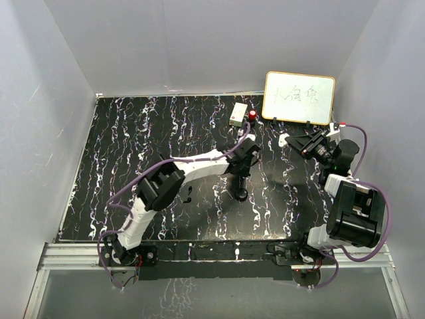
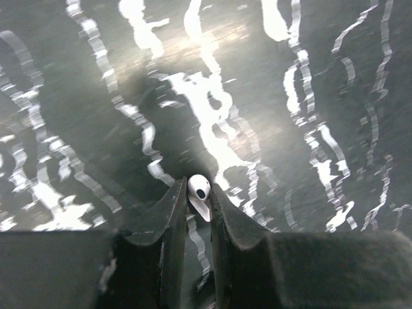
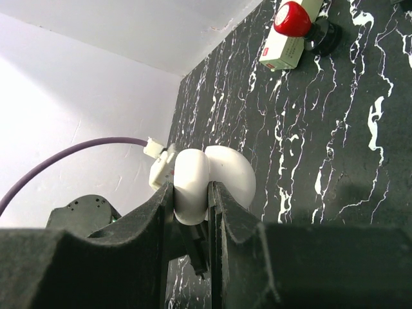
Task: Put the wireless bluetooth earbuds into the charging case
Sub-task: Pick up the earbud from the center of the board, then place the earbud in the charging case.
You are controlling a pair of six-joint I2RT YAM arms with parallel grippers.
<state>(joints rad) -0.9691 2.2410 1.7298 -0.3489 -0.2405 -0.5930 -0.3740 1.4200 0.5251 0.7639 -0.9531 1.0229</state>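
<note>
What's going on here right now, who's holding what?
The left gripper is shut on a small white earbud, pinched at its fingertips over the middle of the table. The right gripper is shut on the white case, which looks hinged open, over at the right side. The top view shows the two grippers apart, so the earbud is not yet in the case. I can't make out a second earbud.

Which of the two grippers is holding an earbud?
The left gripper, pinching a small white earbud; the right gripper clamps the white charging case instead.
</note>
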